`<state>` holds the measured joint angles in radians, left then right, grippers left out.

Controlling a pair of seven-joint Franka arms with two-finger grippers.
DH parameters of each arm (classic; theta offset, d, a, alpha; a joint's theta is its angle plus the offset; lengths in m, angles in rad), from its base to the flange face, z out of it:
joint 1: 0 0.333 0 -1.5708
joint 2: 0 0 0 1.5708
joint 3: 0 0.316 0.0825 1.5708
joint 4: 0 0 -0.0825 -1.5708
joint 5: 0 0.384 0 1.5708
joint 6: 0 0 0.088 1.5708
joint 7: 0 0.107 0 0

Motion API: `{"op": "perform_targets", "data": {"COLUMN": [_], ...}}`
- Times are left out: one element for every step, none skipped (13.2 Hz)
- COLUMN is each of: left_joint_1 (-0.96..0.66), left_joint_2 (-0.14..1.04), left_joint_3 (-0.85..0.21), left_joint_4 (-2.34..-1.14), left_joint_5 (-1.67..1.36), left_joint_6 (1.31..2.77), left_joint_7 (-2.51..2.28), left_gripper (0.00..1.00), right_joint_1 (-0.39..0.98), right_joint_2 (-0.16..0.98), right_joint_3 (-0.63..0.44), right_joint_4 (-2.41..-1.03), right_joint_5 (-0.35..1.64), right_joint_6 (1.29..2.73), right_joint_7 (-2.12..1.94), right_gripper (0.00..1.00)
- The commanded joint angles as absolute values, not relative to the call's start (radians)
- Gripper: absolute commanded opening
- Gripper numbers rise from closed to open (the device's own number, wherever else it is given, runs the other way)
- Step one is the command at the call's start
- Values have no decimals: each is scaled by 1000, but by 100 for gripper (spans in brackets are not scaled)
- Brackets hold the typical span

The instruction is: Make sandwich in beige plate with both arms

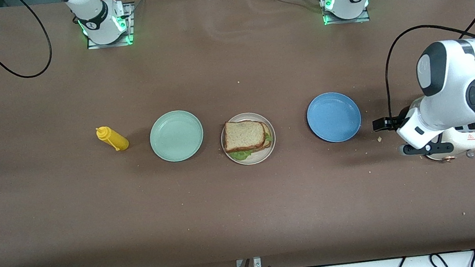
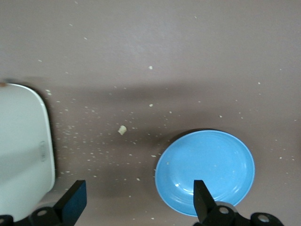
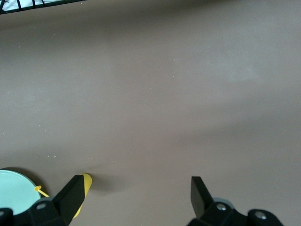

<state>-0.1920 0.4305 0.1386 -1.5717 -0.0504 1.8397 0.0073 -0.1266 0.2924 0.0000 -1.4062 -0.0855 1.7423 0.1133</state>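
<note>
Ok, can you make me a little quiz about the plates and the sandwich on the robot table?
1. True or false: the sandwich lies on the blue plate.
2. Which thing lies nearest the right arm's end of the table? A) the yellow bottle B) the green plate C) the beige plate
3. Fill in: the left gripper hangs with open fingers over the table beside the ____ plate.

Key
1. False. It lies on the beige plate, between the green and the blue one.
2. A
3. blue. The right gripper is open too, over bare table near the yellow bottle.
</note>
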Motion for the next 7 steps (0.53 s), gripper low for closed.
{"op": "perform_targets", "data": {"left_joint_1": [-178,-166,-155,-155,-155,-155,-155], "left_joint_2": [350,328,307,279,246,204,165], "left_joint_3": [129,127,126,127,127,127,126], "left_joint_4": [-1633,-1644,-1654,-1684,-1713,-1756,-1793], "left_joint_5": [29,52,55,57,57,58,77], "left_joint_6": [1833,1835,1835,1836,1838,1841,1842], "left_joint_7": [-3,1,8,9,9,9,9], "left_gripper": [100,100,100,100,100,100,100], "right_joint_1": [-120,-120,-118,-117,-117,-107,-94], "right_joint_2": [265,243,223,209,198,172,151], "right_joint_3": [-2,-2,-2,-2,-2,-2,-2], "right_joint_4": [-1437,-1469,-1500,-1525,-1548,-1577,-1601], "right_joint_5": [-101,-103,-103,-103,-103,-103,-103], "right_joint_6": [1741,1750,1765,1781,1792,1796,1810], "right_joint_7": [127,129,133,133,133,133,133], "right_gripper": [100,100,100,100,100,100,100]}}
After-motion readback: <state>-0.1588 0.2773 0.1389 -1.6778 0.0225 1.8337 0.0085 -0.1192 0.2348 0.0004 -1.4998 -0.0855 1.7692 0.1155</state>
